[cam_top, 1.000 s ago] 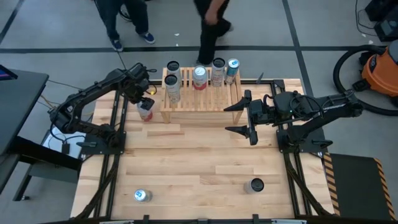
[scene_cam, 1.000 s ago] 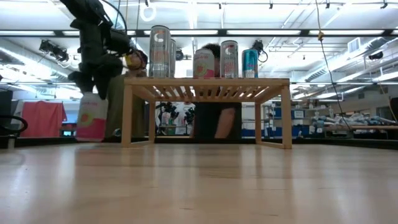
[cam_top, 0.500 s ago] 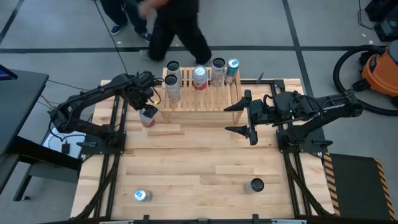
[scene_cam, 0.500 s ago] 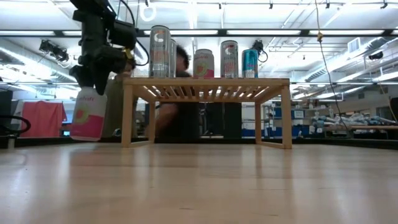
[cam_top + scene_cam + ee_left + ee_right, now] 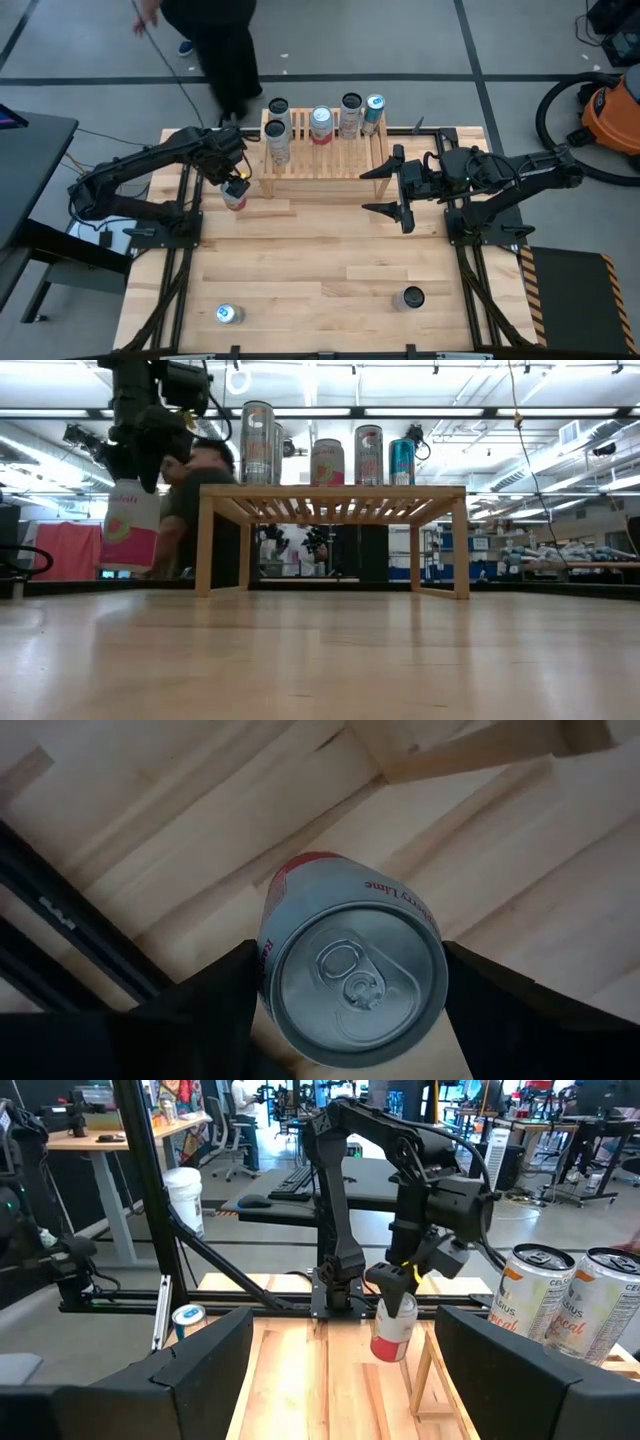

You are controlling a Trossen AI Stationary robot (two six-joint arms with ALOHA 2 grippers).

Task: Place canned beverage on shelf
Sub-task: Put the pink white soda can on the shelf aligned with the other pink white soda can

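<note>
pink-and-white can (image 5: 130,527), pale wood shelf (image 5: 333,500), teal can (image 5: 401,461)

I count eight cans: five standing on the one wooden shelf (image 5: 322,160), one pink-and-white can (image 5: 233,195) hanging in my left claw (image 5: 236,184), and two loose on the bench (image 5: 310,280). One person (image 5: 215,40) stands beyond it.

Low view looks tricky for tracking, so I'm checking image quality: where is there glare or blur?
Low view: bright ceiling strips backlight the cans on the shelf; the tabletop foreground is soft. Left wrist view: the can top is sharp, with the left gripper fingers dark.
</note>
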